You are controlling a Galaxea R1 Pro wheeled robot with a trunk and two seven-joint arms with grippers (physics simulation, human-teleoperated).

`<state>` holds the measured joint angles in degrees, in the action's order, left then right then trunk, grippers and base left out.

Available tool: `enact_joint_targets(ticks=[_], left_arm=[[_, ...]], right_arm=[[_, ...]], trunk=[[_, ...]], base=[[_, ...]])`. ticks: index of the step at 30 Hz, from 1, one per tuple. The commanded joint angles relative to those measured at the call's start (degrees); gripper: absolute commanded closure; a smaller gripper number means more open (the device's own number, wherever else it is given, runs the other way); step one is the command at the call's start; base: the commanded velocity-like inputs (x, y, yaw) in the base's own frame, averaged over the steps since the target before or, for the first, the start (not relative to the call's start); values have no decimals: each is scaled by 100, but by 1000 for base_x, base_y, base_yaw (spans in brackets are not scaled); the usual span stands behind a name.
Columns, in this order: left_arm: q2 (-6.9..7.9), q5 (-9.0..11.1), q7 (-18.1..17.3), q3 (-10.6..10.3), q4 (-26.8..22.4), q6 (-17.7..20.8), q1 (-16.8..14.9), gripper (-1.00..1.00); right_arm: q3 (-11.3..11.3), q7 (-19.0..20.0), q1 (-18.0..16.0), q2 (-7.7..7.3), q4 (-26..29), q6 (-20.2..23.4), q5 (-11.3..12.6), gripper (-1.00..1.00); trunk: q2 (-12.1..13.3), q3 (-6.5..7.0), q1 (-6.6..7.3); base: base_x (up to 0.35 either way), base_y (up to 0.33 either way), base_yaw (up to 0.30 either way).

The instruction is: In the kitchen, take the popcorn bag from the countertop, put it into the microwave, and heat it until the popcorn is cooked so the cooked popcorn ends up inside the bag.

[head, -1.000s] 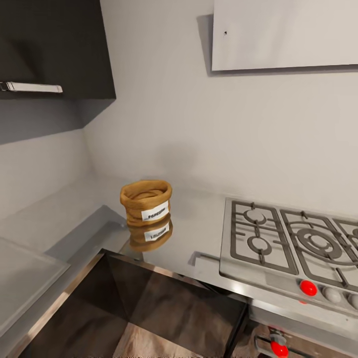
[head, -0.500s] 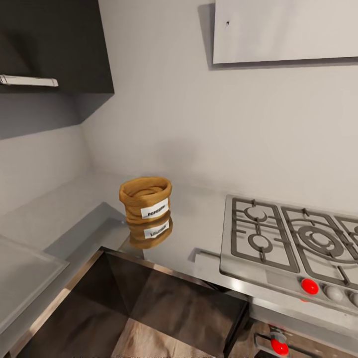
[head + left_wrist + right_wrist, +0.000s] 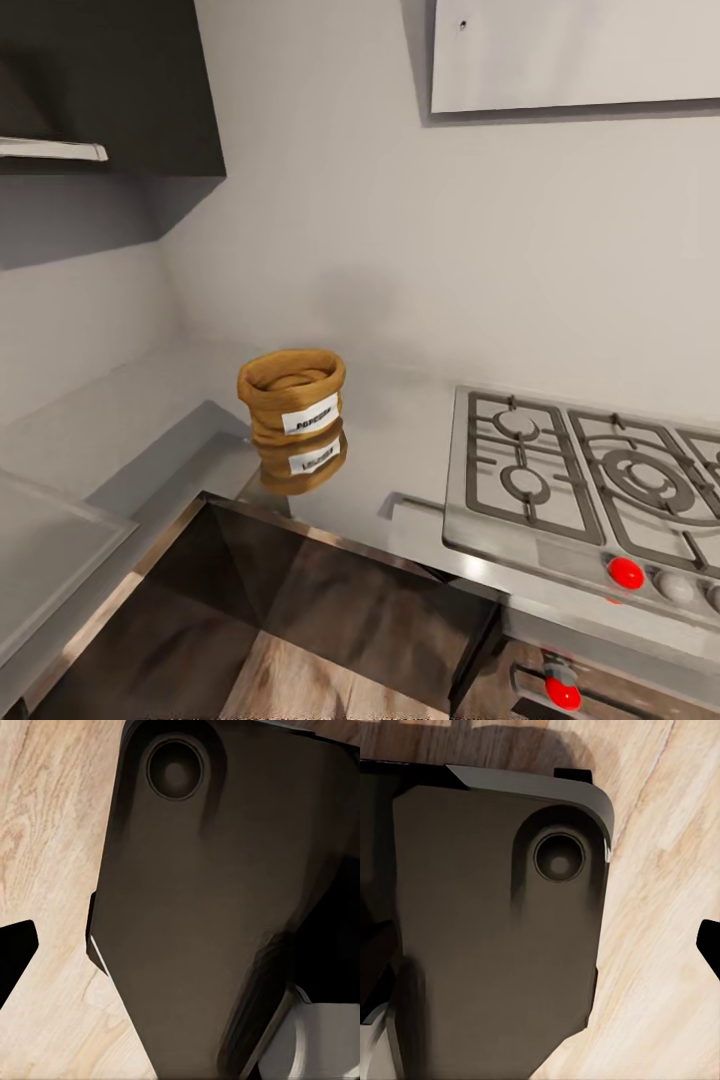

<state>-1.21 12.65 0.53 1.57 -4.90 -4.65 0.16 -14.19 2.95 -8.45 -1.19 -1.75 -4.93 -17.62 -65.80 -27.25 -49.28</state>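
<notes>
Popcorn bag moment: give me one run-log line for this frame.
phase: approach | popcorn bag: upright on countertop, near corner, left of gas hob | contact: none | wrist views: robot base over wood floor

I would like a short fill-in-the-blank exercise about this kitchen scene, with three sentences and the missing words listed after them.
1. The popcorn bag stands on the grey ____.
2. In the head view, the gas hob lies to the ____ of the bag.
3. The white label on the bag reads ____.

Missing words: countertop; right; POPCORN
</notes>
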Motion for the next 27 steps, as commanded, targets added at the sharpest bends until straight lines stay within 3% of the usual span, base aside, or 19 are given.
enact_joint_targets(ticks=[1,27], left_arm=[[-2,19,7,12,-4,-8,2,-100],[-2,10,0,14,6,-10,2,-100]], right_arm=[[-49,12,-7,-4,-18,-36,-39,-100],[-49,12,-7,-4,-18,-46,-39,-100]], trunk=[[-3,-14,0],[-3,-252,0]], base=[[0,0,0],[0,0,0]])
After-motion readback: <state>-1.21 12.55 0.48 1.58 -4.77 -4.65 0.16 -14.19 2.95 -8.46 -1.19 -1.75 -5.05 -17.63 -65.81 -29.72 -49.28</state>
